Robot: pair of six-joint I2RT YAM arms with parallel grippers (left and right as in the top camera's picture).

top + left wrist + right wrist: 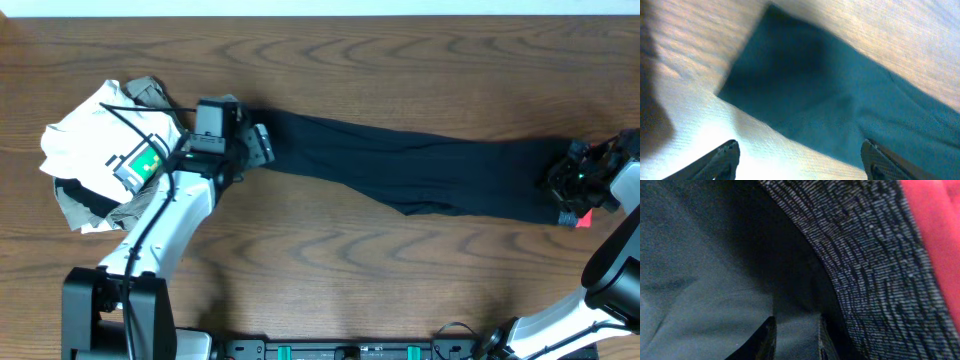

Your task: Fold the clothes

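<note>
I see the black pants [420, 170] stretched mid-frame. The left end effector [800, 155] is released over the leg hem [760, 55] — the right end effector [795, 335] is at the waistband [880, 270], grip unclear.

i'm looking down on a dark brown wooden table [400, 290], grain swirling everywhere. a pale strip [320, 6] is running along its edge at twelve o'clock. in the left wrist view, light is washing the wood pale.

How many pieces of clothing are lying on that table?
3: black pants stretched across the middle, and a white T-shirt heaped over an olive garment at the left end. More may be hidden underneath.
</note>
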